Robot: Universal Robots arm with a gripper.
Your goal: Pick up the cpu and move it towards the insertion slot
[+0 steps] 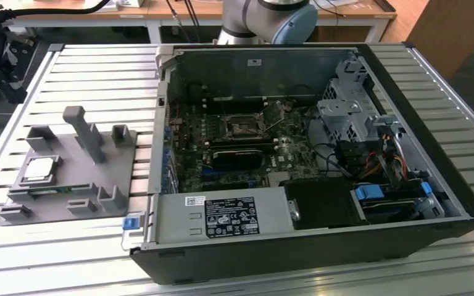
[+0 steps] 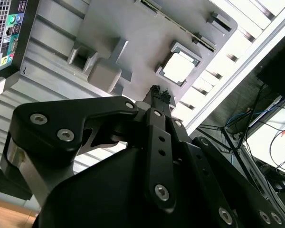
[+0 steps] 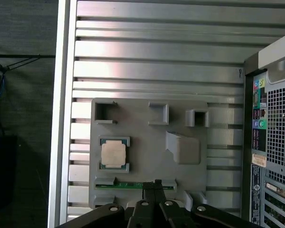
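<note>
The cpu (image 1: pixel 39 169) is a small silvery square chip lying flat in a pocket of the grey holder (image 1: pixel 81 179) on the slatted table, at the exterior view's left. The cpu (image 3: pixel 113 154) (image 2: pixel 180 69) appears in both wrist views from above. My gripper (image 3: pixel 154 183) (image 2: pixel 160 91) hangs well above the holder, its black fingertips pressed together and holding nothing. It is over the holder's middle, between the cpu and the upright post. The insertion slot (image 1: pixel 241 126) is a shiny-framed square socket on the board inside the open computer case (image 1: pixel 303 253).
The grey holder (image 3: pixel 147 137) has an upright post (image 1: pixel 84 132) and several raised brackets. The case's side wall (image 3: pixel 275 118) stands right beside the holder. Inside the case are a long black block (image 1: pixel 237 157), a power supply (image 1: pixel 220 217) and drive cages (image 1: pixel 352 114). The arm's base (image 1: pixel 270 18) stands behind the case.
</note>
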